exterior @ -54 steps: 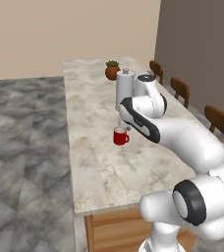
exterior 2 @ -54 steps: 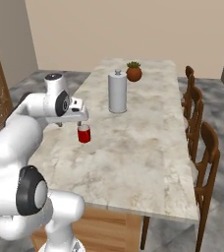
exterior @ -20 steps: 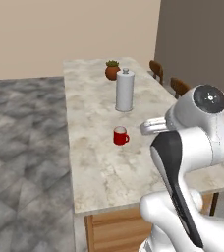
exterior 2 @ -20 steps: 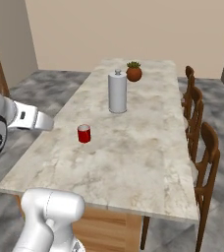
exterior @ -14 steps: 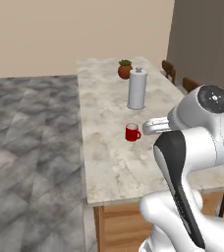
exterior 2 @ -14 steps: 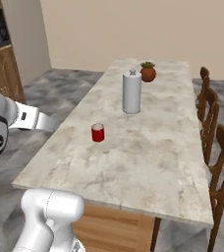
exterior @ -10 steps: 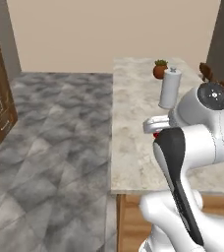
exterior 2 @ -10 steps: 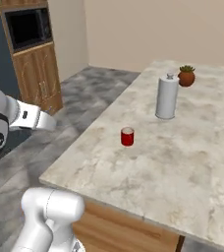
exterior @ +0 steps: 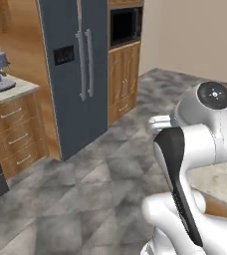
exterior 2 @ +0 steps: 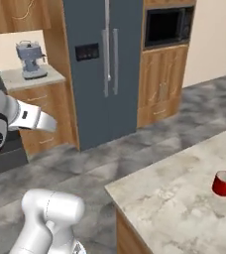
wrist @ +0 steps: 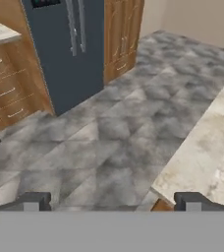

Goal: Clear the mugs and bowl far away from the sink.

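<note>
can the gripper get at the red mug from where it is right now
Probably not. The open gripper looks out over the grey floor toward the fridge, while the red mug stands on the counter well off to the side. The arm would likely need to swing back.

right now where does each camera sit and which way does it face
Left base view: behind the arm to its left, facing the tall dark grey double-door fridge; white arm at lower right.
Right base view: behind the arm to its right, facing the same fridge and the glossy red mug on the marble counter; arm at left.
Hand view: on the hand, looking down at the grey floor; open claw at bottom.
</note>
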